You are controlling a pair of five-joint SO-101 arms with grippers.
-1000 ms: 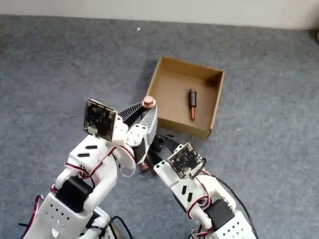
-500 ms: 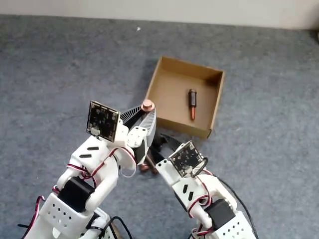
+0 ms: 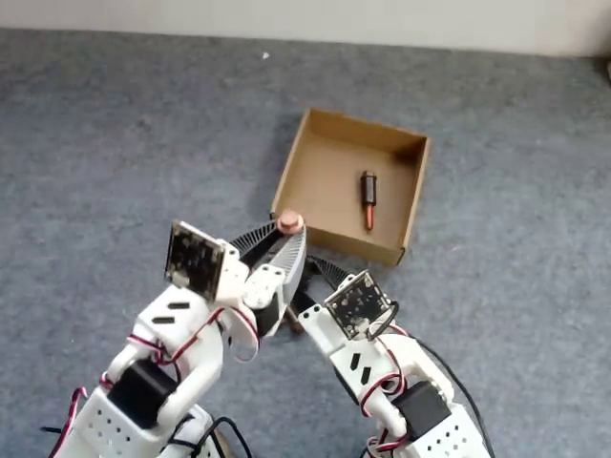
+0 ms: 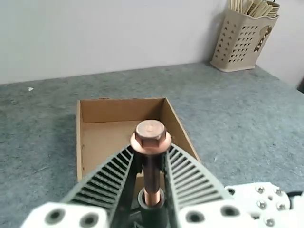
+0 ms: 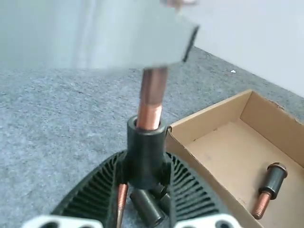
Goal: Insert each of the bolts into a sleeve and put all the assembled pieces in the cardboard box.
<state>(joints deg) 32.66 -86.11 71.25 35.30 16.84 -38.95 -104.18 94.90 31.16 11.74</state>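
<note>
Left gripper [image 4: 151, 149] is closed on a copper bolt [image 4: 150, 137] just under its head and holds it upright. Over the last second this arm has lowered the bolt. Seen from above, the head has drifted back toward the arms and now sits just off the near corner of the box. The tip of the shank is now inside the black sleeve [image 5: 146, 148], which the right gripper [image 5: 146, 167] clamps upright beneath it. Much of the shank is bare above the sleeve's mouth, so the insertion looks begun but not finished, and a further straight push downward seems needed. A spare bolt [image 5: 121, 199] and a spare sleeve [image 5: 148, 207] lie on the table [image 3: 115, 124] under the right gripper. To the right, the cardboard box [image 3: 412, 196] holds one finished piece [image 3: 368, 198].
</note>
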